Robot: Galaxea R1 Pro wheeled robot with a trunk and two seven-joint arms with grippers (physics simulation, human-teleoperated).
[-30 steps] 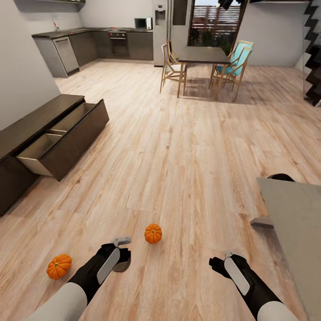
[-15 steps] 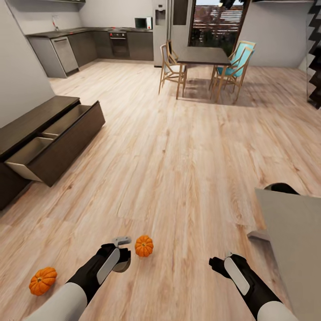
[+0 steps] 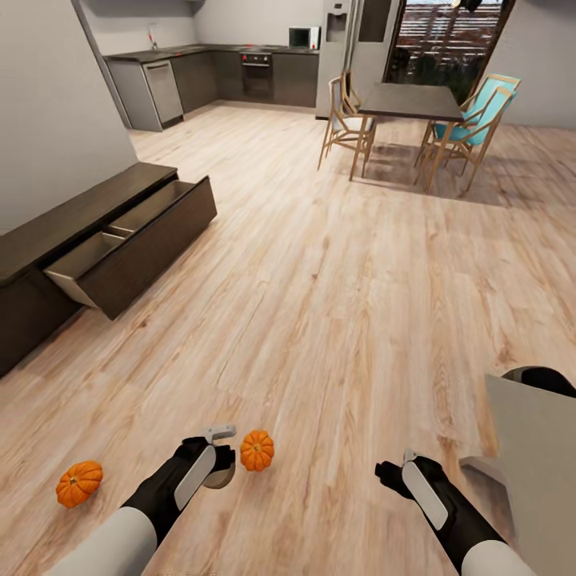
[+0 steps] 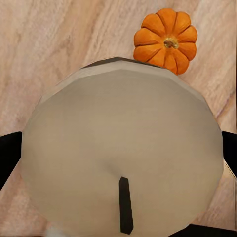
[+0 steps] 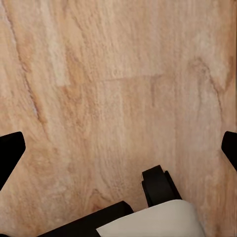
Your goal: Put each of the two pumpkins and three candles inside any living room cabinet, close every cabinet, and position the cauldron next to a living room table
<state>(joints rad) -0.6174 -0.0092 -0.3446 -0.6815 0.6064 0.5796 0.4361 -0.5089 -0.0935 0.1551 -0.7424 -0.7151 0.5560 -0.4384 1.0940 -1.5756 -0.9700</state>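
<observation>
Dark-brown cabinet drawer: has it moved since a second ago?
No. The open dark-brown wooden drawer juts just as far from its long dark-brown cabinet as before; the camera turned instead.

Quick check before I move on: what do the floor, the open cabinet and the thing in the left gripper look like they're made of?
Floor: light wood planks with visible grain and a matte finish, possibly laminate. Cabinet: dark-brown wood-look panels, flat and handle-less, its drawer pulled open with a paler lining. The candle in the left gripper: smooth cream body with a dark wick, probably wax.
</observation>
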